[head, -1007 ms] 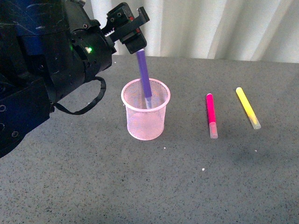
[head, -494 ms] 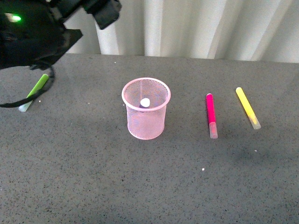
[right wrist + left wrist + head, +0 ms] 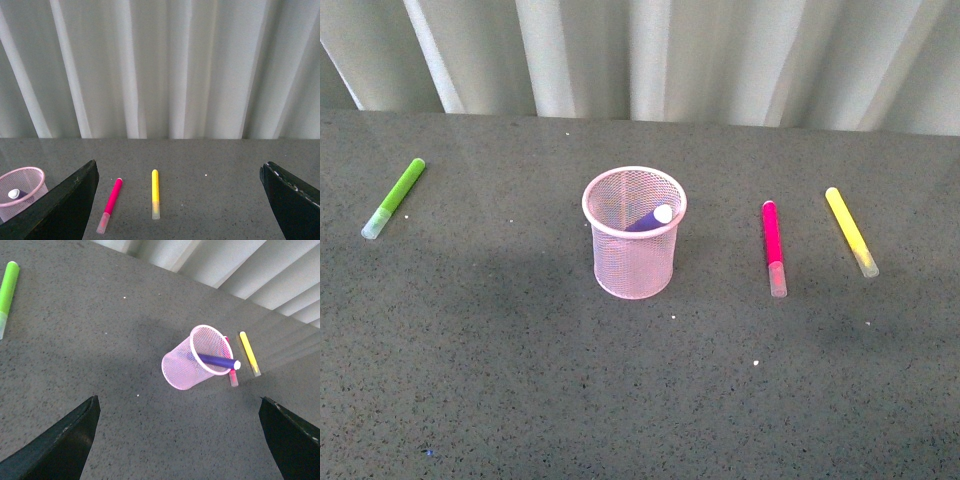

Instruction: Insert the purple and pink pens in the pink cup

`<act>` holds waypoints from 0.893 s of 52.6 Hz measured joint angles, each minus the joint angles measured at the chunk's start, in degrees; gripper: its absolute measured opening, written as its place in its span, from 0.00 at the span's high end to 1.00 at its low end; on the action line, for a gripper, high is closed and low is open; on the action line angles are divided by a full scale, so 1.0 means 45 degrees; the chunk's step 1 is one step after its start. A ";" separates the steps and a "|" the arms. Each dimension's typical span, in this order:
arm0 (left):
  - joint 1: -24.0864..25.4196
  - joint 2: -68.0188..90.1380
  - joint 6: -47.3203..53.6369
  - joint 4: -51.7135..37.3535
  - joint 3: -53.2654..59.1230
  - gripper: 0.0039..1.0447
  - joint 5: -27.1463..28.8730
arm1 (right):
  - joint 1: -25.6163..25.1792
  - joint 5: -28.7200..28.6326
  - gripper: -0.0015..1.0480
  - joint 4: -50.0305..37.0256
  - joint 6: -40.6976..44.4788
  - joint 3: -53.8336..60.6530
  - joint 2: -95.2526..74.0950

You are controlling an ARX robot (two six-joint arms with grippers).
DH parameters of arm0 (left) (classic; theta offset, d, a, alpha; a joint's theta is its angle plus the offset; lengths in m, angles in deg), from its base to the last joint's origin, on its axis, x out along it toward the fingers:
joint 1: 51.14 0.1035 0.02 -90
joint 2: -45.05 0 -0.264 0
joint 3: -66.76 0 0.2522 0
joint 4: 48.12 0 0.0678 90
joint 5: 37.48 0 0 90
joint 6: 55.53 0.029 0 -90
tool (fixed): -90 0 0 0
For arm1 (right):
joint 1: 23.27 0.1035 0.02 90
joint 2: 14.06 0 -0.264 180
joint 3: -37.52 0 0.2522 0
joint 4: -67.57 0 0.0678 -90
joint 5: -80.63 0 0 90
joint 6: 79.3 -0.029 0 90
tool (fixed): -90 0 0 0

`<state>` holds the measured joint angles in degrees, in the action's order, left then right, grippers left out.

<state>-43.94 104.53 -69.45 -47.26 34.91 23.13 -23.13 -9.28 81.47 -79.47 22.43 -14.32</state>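
A round pale-pink wire-mesh cup [image 3: 632,265] with a solid rim is standing upright near the middle of a dark grey, finely speckled tabletop [image 3: 520,380]. It is being backed by a wall of pale, vertically pleated curtain [image 3: 720,60]. A short, thick dark-purple pen [image 3: 642,222] is being held inside the cup. It is leaning at a slant, with its long axis rising toward the robot's right, and its pale cap end is being propped against the right side of the rim. A magenta-pink pen [image 3: 772,240] of the same stubby shape is lying flat on the table to the right of the cup and apart from it. Its long axis is running from far to near, and its translucent clear cap is pointing toward the robot. A yellow marker [image 3: 851,231] is lying further right, so that the pink pen is being flanked by it and the cup. A lime-green marker [image 3: 394,197] is lying well off to the left. In the left wrist view, the left gripper [image 3: 178,399] is being held above the table with its dark fingers [image 3: 65,445] spread wide and nothing between them. The right gripper [image 3: 178,164] is likewise being held with its fingers [image 3: 60,205] far apart and gripping nothing.
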 joint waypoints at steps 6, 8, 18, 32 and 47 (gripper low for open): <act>0.1219 -0.0986 0.0418 0.0869 0.0466 0.06 -0.1161 | 0.0000 0.0000 0.07 0.0000 0.0000 0.0000 0.0000; 0.1375 -0.1103 0.0665 0.0583 0.0792 0.08 -0.0952 | 0.0000 0.0000 0.07 0.0000 0.0000 0.0000 0.0000; 0.1146 -0.2822 0.2443 -0.6091 0.3759 0.37 0.3614 | 0.0000 0.0000 0.07 0.0005 0.0000 0.0000 0.0000; 0.0792 -0.6640 0.2900 -0.3560 0.3895 0.81 0.4240 | 0.0000 0.0005 0.07 0.0000 0.0000 0.0000 0.0000; -0.1059 -0.8816 0.2992 -0.1511 0.3895 0.97 0.6382 | 0.0000 0.0000 0.07 0.0000 0.0000 0.0000 0.0000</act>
<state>-48.70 64.86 -55.98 -54.06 52.44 51.85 -23.13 -9.28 81.47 -79.47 22.43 -14.32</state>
